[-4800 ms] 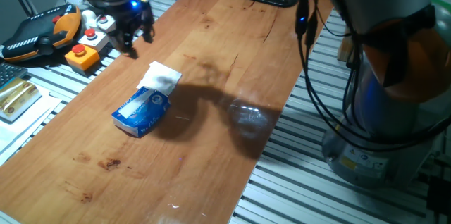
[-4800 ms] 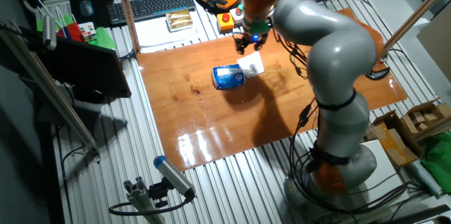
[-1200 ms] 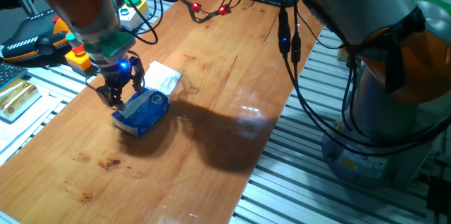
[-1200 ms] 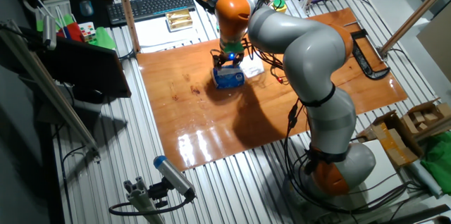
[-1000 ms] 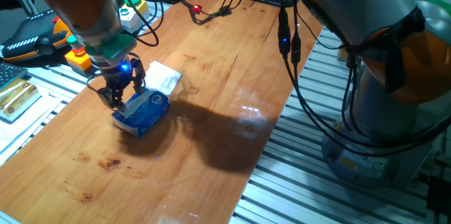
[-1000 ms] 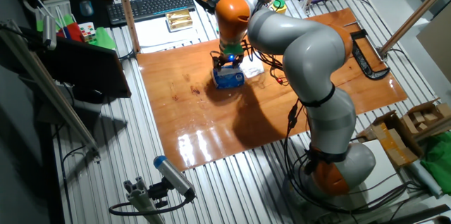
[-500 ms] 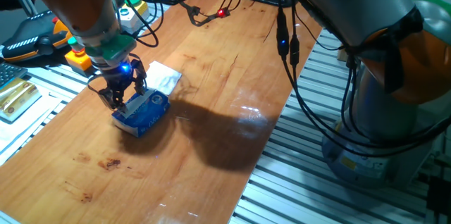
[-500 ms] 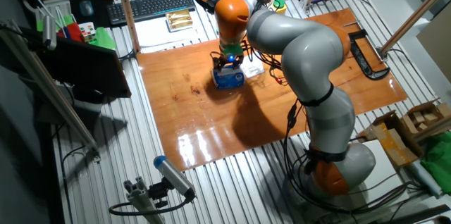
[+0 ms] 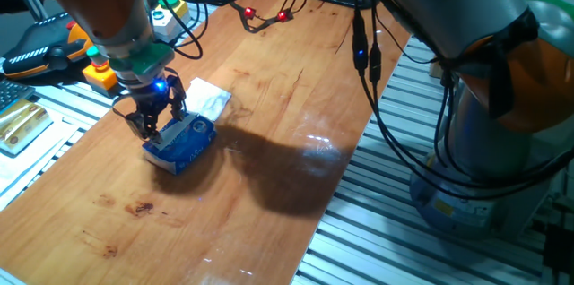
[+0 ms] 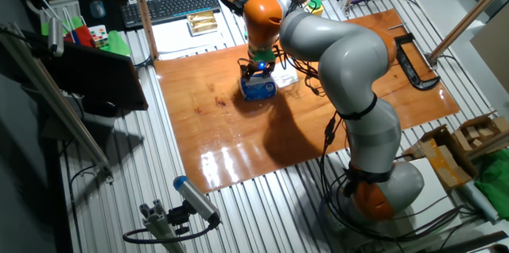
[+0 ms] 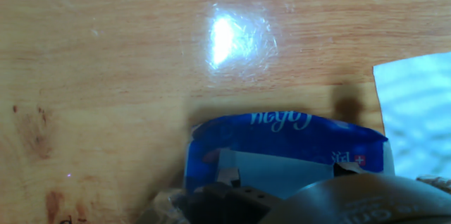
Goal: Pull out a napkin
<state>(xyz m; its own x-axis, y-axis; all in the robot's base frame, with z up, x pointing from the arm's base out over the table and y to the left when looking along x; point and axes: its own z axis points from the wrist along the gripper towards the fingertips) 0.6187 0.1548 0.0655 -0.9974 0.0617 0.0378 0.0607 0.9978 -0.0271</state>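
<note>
The blue tissue pack (image 9: 188, 142) lies on the wooden table (image 9: 269, 142); it also shows in the other fixed view (image 10: 259, 88) and the hand view (image 11: 282, 139). My gripper (image 9: 154, 126) is pressed down on the pack's far-left side. In the hand view its fingertips (image 11: 232, 197) cover the pack's pale opening, and they are open. A white napkin lies just beyond the pack (image 11: 416, 111); I cannot tell if it is rumpled.
An orange emergency-stop box (image 9: 100, 73) and a teach pendant (image 9: 45, 43) sit by the table's left edge. Cables with red lights (image 9: 269, 12) hang over the far end. A black clamp (image 10: 409, 58) is on the right edge. A keyboard (image 10: 171, 6) lies behind.
The arm came down from the far left of the table onto the blue pack. Over the last second nothing has visibly moved.
</note>
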